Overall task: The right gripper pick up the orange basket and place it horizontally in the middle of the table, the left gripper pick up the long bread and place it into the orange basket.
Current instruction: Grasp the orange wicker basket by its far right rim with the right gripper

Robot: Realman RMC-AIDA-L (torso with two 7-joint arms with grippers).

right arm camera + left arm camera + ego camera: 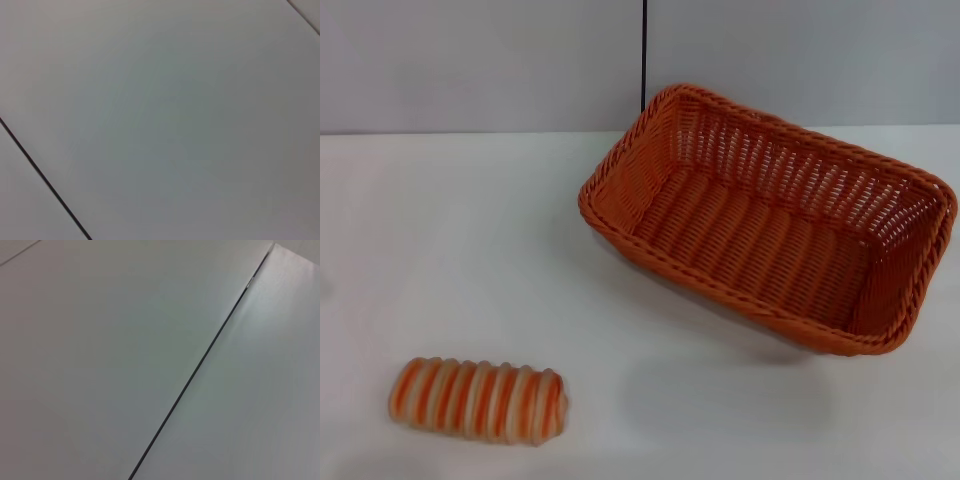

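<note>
The orange basket (pixel 770 215) stands empty on the white table (pixel 470 250), right of centre and toward the back, turned at a slant with one corner near the grey wall. The long bread (pixel 478 399), striped orange and cream, lies on the table at the front left, well apart from the basket. Neither gripper shows in the head view. Both wrist views hold only plain grey wall panels with a thin dark seam, and no fingers appear in them.
A grey wall (pixel 470 60) with a vertical dark seam (pixel 644 50) runs behind the table. Bare white tabletop lies between the bread and the basket and along the front edge.
</note>
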